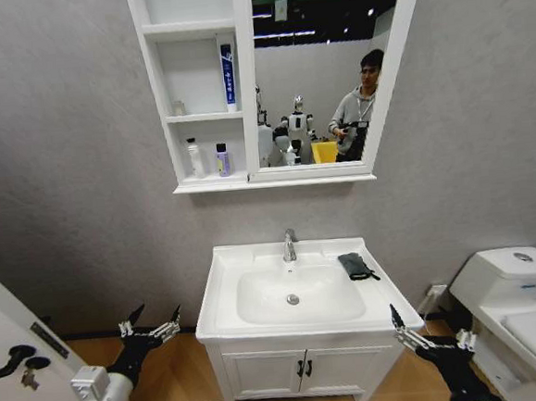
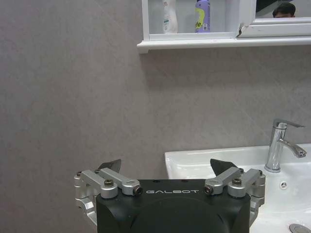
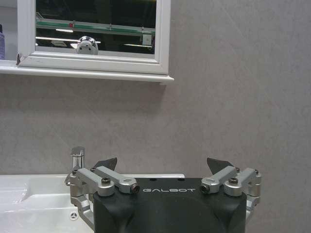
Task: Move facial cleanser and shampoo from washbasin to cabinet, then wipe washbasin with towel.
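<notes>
The white washbasin with its chrome tap stands in front of me. A dark towel lies folded on its rim, right of the tap. Above hangs the cabinet with open shelves and a mirror. A white bottle and a purple bottle stand on the lowest shelf, and a blue-and-white tube on the shelf above; I cannot tell which is the facial cleanser or the shampoo. My left gripper hangs open, low and left of the basin. My right gripper is open, low by the basin's right front corner.
A white toilet stands at the right, close to my right arm. A white door with a black handle is at the left edge. Below the basin is a two-door vanity on a wooden floor.
</notes>
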